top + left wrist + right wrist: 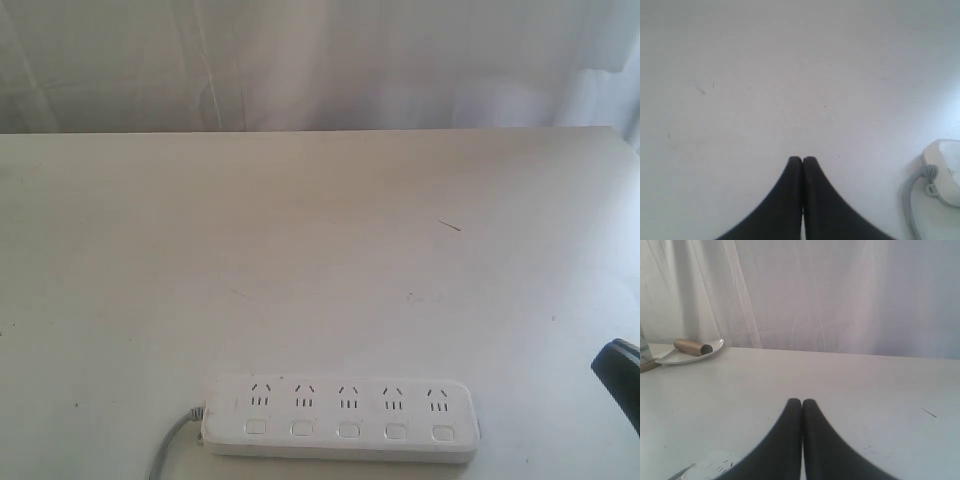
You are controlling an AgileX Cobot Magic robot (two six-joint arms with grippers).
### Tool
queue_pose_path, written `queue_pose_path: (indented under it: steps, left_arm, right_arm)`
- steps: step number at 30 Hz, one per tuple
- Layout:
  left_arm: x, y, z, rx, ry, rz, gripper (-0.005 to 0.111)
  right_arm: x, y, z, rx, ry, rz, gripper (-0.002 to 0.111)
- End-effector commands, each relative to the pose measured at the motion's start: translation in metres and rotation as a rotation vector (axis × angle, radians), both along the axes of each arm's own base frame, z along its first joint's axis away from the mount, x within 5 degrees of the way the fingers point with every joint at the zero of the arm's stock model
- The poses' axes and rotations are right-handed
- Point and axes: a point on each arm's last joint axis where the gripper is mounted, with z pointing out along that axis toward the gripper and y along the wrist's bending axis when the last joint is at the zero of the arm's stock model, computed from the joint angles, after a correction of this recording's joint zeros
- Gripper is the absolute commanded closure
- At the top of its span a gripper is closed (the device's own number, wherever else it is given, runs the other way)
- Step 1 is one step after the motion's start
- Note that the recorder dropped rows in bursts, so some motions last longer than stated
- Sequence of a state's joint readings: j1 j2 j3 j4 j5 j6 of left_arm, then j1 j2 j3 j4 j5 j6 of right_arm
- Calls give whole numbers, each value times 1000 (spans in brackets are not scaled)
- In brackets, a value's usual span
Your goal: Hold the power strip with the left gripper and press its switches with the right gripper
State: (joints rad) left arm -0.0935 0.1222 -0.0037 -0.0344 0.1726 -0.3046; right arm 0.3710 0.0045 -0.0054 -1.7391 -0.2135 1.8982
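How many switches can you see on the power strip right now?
5. The switches form one row along the front of the power strip, one under each outlet, at the bottom of the exterior view. None appears hidden.

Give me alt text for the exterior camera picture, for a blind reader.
A white power strip with five outlets and five switches lies low in the frame on a pale table, grey cord trailing left. The dark tip of the right end effector shows at the right edge.

White power strip (340, 418), grey cord (170, 445), white table (300, 250)
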Motion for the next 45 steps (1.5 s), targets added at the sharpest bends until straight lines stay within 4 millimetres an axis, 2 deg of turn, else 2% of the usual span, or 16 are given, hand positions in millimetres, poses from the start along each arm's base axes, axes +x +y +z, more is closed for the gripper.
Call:
queue_pose_path:
  steps: [1,17,23,26,35,40,45]
  left_arm:
    - [-3,-1,-7,-194,98,86,107]
    - [-4,-1,-7,-195,101,86,107]
    - [-6,5,-4,-206,24,179,107]
    - [-7,7,-1,-209,-28,219,107]
    - [-7,8,0,-207,-41,236,107]
    - [-7,8,0,-207,-41,236,107]
    - [-7,8,0,-207,-43,236,107]
  right_arm:
    - [0,-1,-2,-14,-9,-14,108]
    - [1,-2,-1,-14,-11,-25,108]
    - [11,-25,1,21,-19,-299,108]
    - [13,-30,-3,-62,-6,-360,108]
    - [11,-25,-18,-335,41,-292,108]
    - [10,-25,-19,-302,74,-287,108]
    - [8,-20,-25,-401,81,-208,108]
